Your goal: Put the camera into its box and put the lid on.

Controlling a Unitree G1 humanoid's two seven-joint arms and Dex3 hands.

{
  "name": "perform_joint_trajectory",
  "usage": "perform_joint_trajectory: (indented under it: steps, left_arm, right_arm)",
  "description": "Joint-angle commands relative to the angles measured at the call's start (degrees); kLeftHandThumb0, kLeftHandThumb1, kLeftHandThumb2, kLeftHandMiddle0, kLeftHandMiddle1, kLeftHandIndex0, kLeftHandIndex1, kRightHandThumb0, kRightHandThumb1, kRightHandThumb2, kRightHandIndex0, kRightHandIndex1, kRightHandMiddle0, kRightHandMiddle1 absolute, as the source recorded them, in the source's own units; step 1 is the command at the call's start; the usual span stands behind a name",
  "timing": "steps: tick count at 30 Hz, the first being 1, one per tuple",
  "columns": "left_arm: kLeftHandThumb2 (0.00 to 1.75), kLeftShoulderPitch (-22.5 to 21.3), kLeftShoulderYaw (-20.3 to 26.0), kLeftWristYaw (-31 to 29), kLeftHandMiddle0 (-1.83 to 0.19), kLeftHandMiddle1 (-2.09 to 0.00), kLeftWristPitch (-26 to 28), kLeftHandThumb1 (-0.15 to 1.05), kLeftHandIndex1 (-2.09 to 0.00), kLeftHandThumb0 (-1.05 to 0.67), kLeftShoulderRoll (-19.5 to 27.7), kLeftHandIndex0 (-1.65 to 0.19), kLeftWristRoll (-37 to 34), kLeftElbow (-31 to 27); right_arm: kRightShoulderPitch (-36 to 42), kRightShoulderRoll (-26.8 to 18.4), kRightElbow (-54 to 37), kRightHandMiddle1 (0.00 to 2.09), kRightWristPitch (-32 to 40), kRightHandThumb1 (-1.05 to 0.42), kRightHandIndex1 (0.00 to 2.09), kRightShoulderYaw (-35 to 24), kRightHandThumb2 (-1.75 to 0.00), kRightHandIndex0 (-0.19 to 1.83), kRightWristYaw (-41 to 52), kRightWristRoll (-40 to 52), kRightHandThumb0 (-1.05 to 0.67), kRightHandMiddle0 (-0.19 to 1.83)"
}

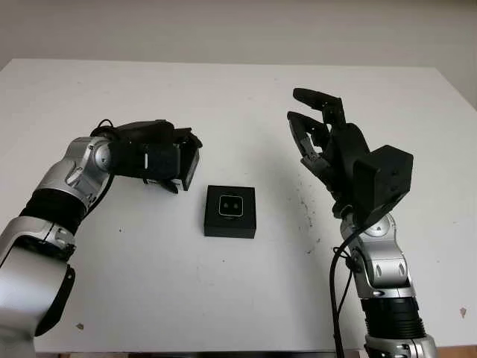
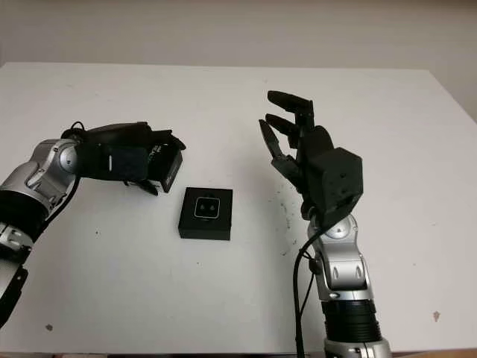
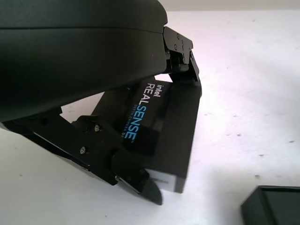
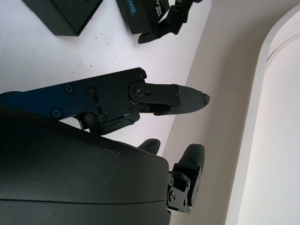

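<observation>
Left eye view shows my left hand gripping the lid tilted, just left of the box holding the camera on the table, while my right hand hovers open to its right.

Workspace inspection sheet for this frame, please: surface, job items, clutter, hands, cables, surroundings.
Surface: white table, with small dark specks near its middle and front.
Job's things: black box sits open at the table's centre, camera inside it. Lid, printed Intel RealSense, is held tilted, left of the box and apart from it.
Clutter: nothing seen.
Hands: left hand grips the lid just left of the box; right hand is open, raised above the table right of the box, holding nothing.
Cables: a black cable runs along the right forearm; another loops at the left wrist.
Surroundings: plain pale wall behind the table.
</observation>
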Motion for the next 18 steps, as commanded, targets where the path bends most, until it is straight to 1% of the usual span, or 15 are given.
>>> perform_joint_trajectory:
  steps: [1, 3, 5, 7, 10, 11, 14, 16, 18]
  left_arm:
    - [0.05, 1.1, 2.5, -0.9, -0.44, -1.09, 3.4, 0.98, -1.15, -0.11, 0.4, -0.34, -2.0, -5.6]
    - [0.05, 3.2, 4.7, -1.9, -0.45, -1.22, 7.9, 0.96, -1.18, -0.12, 0.0, -0.36, -4.0, -12.3]
    - [0.05, 5.3, 6.5, -2.9, -0.45, -1.36, 12.6, 0.95, -1.28, -0.11, -0.4, -0.37, -5.9, -19.6]
    - [0.05, 7.2, 7.8, -4.7, -0.44, -1.45, 18.7, 0.95, -1.36, -0.15, -0.7, -0.35, -7.0, -27.5]
    - [0.05, 9.5, 9.1, -8.0, -0.45, -1.52, 27.7, 0.95, -1.41, -0.17, -0.7, -0.33, -8.2, -38.5]
    - [0.05, 10.0, 9.2, -8.8, -0.44, -1.52, 29.9, 0.95, -1.42, -0.17, -0.6, -0.33, -8.3, -40.9]
    - [0.05, 11.0, 9.6, -12.6, -0.42, -1.53, 38.9, 0.95, -1.43, -0.16, 0.1, -0.32, -9.1, -49.4]
    - [0.05, 11.4, 9.5, -14.2, -0.45, -1.56, 42.8, 0.94, -1.44, -0.18, 0.8, -0.33, -9.0, -53.1]
    - [0.05, 11.5, 9.2, -16.0, -0.48, -1.54, 46.4, 0.93, -1.44, -0.19, 1.7, -0.34, -8.9, -55.8]
  right_arm:
    - [0.2, -0.4, -1.1, 1.1, -0.4, -1.05, 0.78, 0.2, -0.41, 0.01, 0.1, -0.2, -0.46, -0.19]
    - [0.4, -0.3, -1.2, 1.11, -0.3, -1.05, 0.78, 0.2, -0.4, 0.02, 0.1, -0.1, -0.46, -0.19]
    - [0.4, -0.1, -1.4, 1.11, 0.4, -1.05, 0.78, 0.2, -0.4, 0.02, 0.0, 0.0, -0.47, -0.19]
    - [0.5, 0.0, -1.4, 1.11, 0.9, -1.05, 0.78, 0.4, -0.39, 0.02, -0.2, -0.2, -0.46, -0.18]
    - [0.6, 0.1, -1.4, 1.1, 0.6, -1.05, 0.79, 0.9, -0.39, 0.04, -0.5, -0.5, -0.46, -0.17]
    - [0.7, 0.1, -1.3, 1.11, 0.5, -1.05, 0.79, 1.0, -0.39, 0.04, -0.5, -0.6, -0.46, -0.16]
    - [0.9, 0.4, -1.1, 1.11, 0.0, -1.05, 0.79, 1.2, -0.39, 0.04, -0.2, 0.0, -0.46, -0.17]
    - [1.0, 0.7, -1.2, 1.11, 0.3, -1.05, 0.79, 1.2, -0.38, 0.04, -0.2, 0.3, -0.47, -0.18]
    - [1.0, 0.9, -1.3, 1.11, 0.7, -1.05, 0.79, 1.3, -0.38, 0.04, -0.3, 0.3, -0.47, -0.18]
